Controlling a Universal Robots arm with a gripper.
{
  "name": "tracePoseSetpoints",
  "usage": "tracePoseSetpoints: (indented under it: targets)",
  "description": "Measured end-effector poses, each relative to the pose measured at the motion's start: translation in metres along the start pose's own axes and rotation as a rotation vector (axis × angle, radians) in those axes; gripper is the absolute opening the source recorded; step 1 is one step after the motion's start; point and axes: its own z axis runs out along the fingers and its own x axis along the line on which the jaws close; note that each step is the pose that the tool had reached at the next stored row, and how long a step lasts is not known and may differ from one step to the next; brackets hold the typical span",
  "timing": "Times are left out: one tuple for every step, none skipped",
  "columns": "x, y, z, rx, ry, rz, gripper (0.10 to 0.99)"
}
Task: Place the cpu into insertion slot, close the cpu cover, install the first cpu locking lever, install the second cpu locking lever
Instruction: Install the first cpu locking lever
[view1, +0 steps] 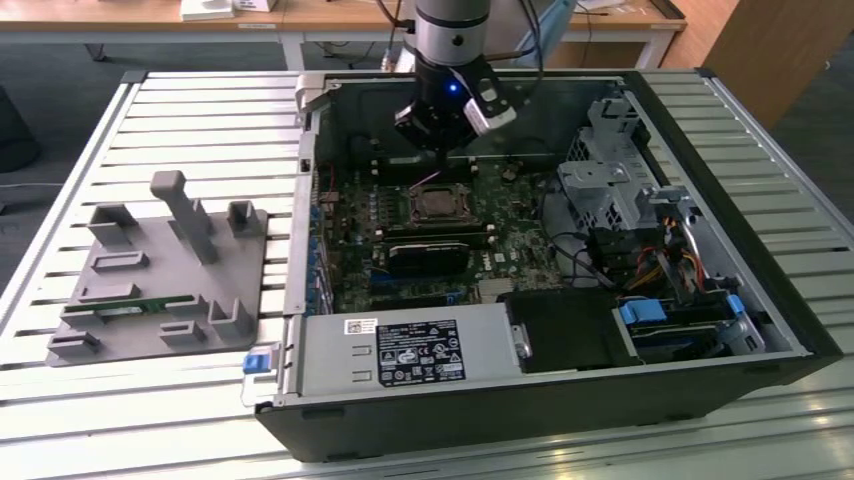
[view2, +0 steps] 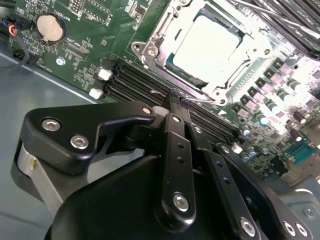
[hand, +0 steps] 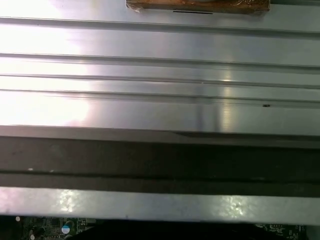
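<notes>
1. Overall, a slatted metal table carried everything, and its slats also ran across the first wrist view.
2. Open-sided PC case lay flat on the table, w/ the green circuit board facing up.
3. Robot arm reached into the case from above, at the far end in the exterior view.
4. Grey fixture block sat on the table at the exterior view's left, beside the case.
5. PSU box w/ a label sat along the case's near edge.
6. Gripper hung just above the board, over the black memory slots next to the socket. Its fingers met at the tips, and nothing was seen btwn them.
7. Insertion slot sat approx mid-board, just below the gripper in the exterior view.
8. Cpu cover lay flat over the slot, framing the chip.
9. Cpu sat inside the slot, its pale face showing thru the cover's window.
10. Thin rod slanted up from the slot's edge toward the fingertips. Couldn't tell if they touched.
11. Coin cell sat on the board, well apart from the slot.
</notes>
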Motion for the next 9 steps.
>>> tracePoseSetpoints:
  targets:
    - [-0.0007,-0.0001,0.0012,0.0,0.0,0.0,0.106]
    - [-0.0012,-0.0001,0.0024,0.001,0.0,0.0,0.106]
    - [-0.0016,-0.0002,0.0036,0.001,0.0001,0.0,0.106]
    - [-0.0021,-0.0003,0.0049,0.001,0.0001,0.0,0.106]
    - [-0.0025,-0.0003,0.0062,0.001,0.0001,0.0,0.106]
    - [-0.0029,-0.0004,0.0075,0.001,0.0002,0.0,0.106]
    - [-0.0033,-0.0005,0.0087,0.001,0.0003,0.0,0.106]
    - [-0.0038,-0.0005,0.0099,0.001,0.0004,0.0,0.106]
    - [-0.0046,-0.0006,0.0111,0.001,0.0004,0.0,0.106]
